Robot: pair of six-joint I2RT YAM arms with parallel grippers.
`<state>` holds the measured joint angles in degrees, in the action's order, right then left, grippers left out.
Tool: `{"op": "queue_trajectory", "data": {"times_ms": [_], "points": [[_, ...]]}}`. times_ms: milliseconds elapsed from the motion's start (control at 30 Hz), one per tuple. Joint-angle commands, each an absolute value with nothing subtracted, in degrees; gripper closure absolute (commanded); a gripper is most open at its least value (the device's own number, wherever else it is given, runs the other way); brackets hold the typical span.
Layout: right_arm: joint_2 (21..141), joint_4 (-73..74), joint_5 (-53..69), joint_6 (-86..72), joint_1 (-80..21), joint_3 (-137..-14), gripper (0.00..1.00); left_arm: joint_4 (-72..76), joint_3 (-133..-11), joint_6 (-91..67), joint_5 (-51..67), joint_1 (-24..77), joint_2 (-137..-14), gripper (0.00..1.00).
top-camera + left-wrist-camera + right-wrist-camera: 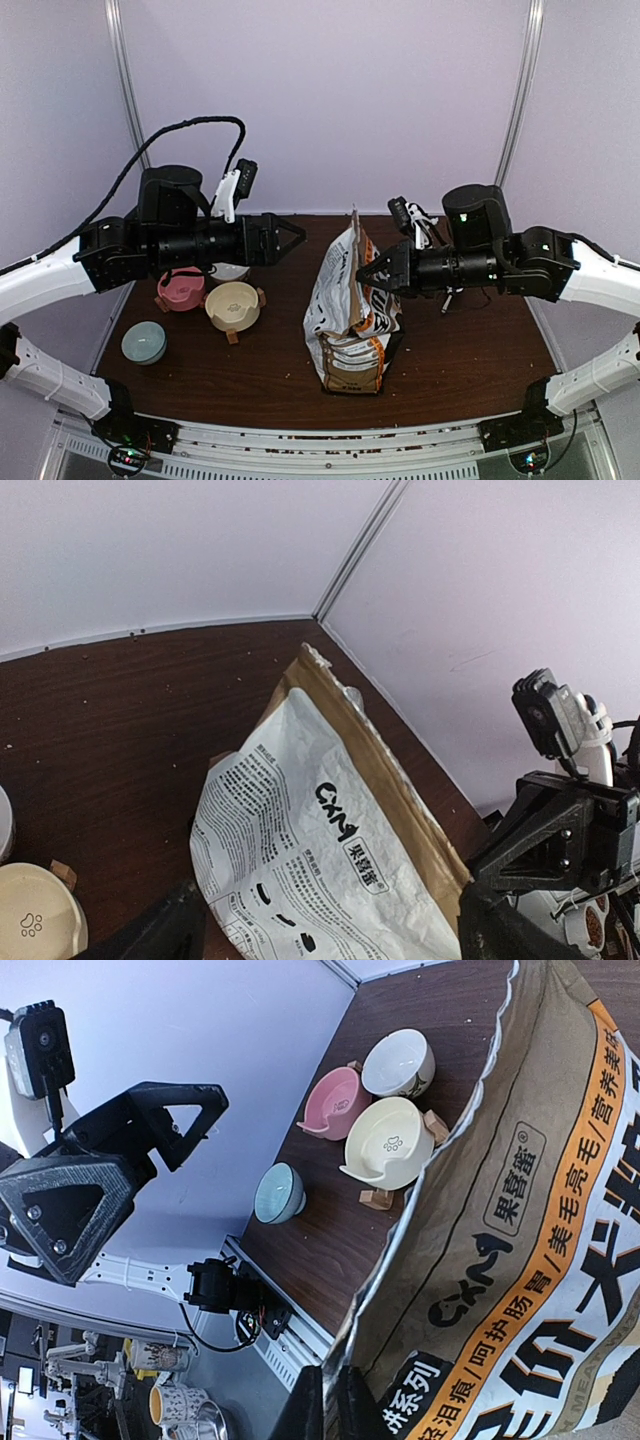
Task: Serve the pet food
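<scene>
Printed paper bag (350, 320) stands on brown table (270, 370); left of it sit pink bowl (181, 291), cream bowl (232, 303), blue bowl (144, 342); white bowl (231, 271) behind.

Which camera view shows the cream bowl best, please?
The right wrist view: the cream bowl is whole and large, with its paw print and wooden supports visible. The top external view shows it whole but smaller; the left wrist view cuts off part of it at the corner.

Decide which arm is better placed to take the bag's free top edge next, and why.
Left. The left fingers are open, raised and aimed at the top of the bag. The right fingers are shut on its other edge, so that arm is occupied.
</scene>
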<state>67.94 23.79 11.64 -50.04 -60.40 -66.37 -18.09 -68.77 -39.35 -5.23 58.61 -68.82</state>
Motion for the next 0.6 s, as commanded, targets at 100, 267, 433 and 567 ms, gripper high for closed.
{"op": "queue_trajectory", "data": {"times_ms": [100,267,433,567], "points": [[66.78,24.60,12.15,-51.11,-60.98,-64.54,0.91,-17.31,-68.64,-39.02,-5.80,58.63,-68.11,0.09],[66.53,24.39,12.27,-51.15,-61.89,-64.49,0.90,-17.31,-68.47,-39.37,-5.80,58.65,-68.03,0.09],[66.60,24.34,12.22,-51.15,-62.19,-64.33,0.90,-17.31,-68.38,-39.61,-5.89,58.64,-68.11,0.09],[67.03,25.07,11.07,-51.22,-62.22,-64.36,0.90,-17.31,-68.46,-39.56,-5.85,58.62,-68.30,0.09]]}}
